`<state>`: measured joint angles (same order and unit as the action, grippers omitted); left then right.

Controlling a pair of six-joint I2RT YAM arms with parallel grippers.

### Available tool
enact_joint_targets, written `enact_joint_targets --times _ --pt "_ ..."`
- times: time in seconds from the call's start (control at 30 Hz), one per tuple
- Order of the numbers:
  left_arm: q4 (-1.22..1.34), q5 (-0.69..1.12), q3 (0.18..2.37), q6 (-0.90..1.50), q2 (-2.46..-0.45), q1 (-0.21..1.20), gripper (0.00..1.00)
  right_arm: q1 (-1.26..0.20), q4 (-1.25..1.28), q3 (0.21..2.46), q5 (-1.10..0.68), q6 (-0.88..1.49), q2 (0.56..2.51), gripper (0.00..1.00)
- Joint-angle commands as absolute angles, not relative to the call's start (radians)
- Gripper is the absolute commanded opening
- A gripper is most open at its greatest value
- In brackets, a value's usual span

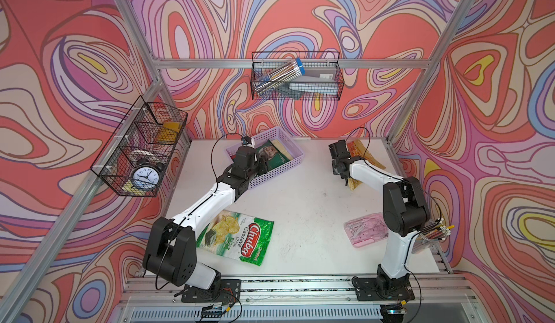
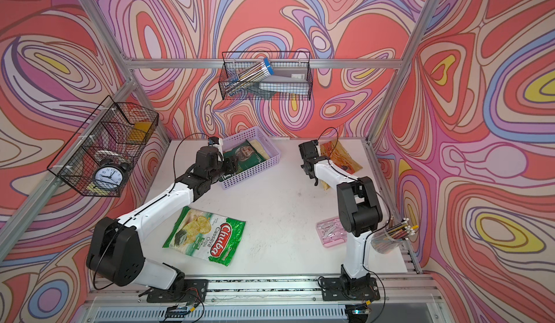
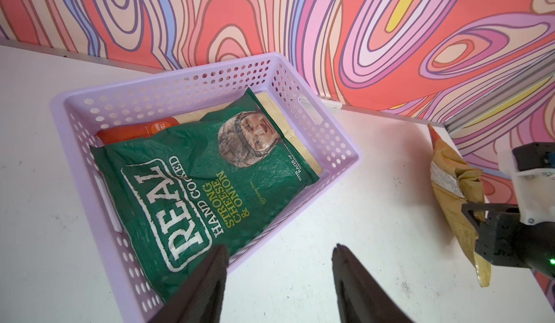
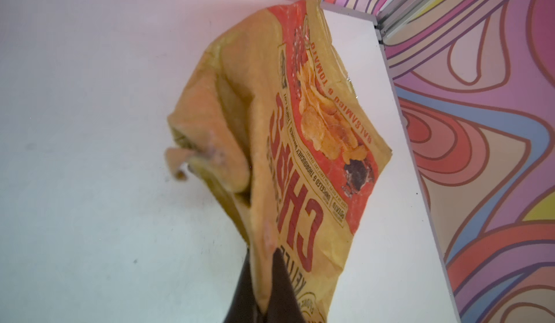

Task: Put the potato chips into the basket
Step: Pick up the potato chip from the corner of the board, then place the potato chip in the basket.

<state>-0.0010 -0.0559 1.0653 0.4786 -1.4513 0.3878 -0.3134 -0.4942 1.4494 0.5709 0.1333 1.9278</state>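
Chips came in four bags: two lay in the lavender basket (image 1: 289,161) at upper centre, the green Chuba bag (image 1: 237,237) lay on the worktop (image 1: 303,204) at lower left. The right tool (image 4: 264,279) pinched the yellow bag (image 4: 288,144) at upper right; the left tool (image 3: 279,264) stood parted, holding nothing.

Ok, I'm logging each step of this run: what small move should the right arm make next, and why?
Probably lift: the right gripper is shut on the yellow CHIPS bag, which still trails toward the table. Raising it clear should come before carrying it to the lavender basket, away from the arm.

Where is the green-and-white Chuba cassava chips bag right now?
In both top views the crinkly green-and-white Chuba bag lies flat on the white table, near the left arm's base, outside the lavender basket.
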Motion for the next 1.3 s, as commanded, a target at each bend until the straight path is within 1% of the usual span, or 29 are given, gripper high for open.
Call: enact_joint_targets --times 0.0,0.1,0.23,0.33,0.6,0.7,0.8,1.1,1.27 --pt "0.014 -0.074 1.017 0.508 -1.362 0.391 0.61 -0.402 -0.559 1.539 0.557 0.145 1.851 0.00" --pt "0.000 -0.087 0.971 0.524 -1.285 0.392 0.61 -0.458 -0.584 1.601 0.562 0.150 1.843 0.00" --pt "-0.047 -0.099 0.940 0.515 -1.180 0.392 0.61 -0.499 -0.571 1.640 0.567 0.154 1.835 0.00" --pt "-0.135 -0.132 0.959 0.474 -1.105 0.392 0.61 -0.522 -0.541 1.647 0.569 0.148 1.826 0.00" --pt "-0.373 -0.139 1.032 0.355 -0.931 0.391 0.61 -0.534 -0.555 1.710 0.478 0.174 1.798 0.00" --pt "-0.429 -0.123 1.050 0.308 -0.894 0.391 0.61 -0.547 -0.586 1.754 0.459 0.183 1.793 0.00" --pt "-0.442 -0.139 1.024 0.273 -0.856 0.391 0.61 -0.572 -0.593 1.783 0.447 0.187 1.786 0.00" --pt "-0.437 -0.161 0.962 0.256 -0.809 0.391 0.62 -0.621 -0.649 1.970 0.368 0.225 1.888 0.00" --pt "-0.433 -0.169 0.941 0.256 -0.778 0.387 0.62 -0.623 -0.699 2.098 0.351 0.263 2.006 0.00"
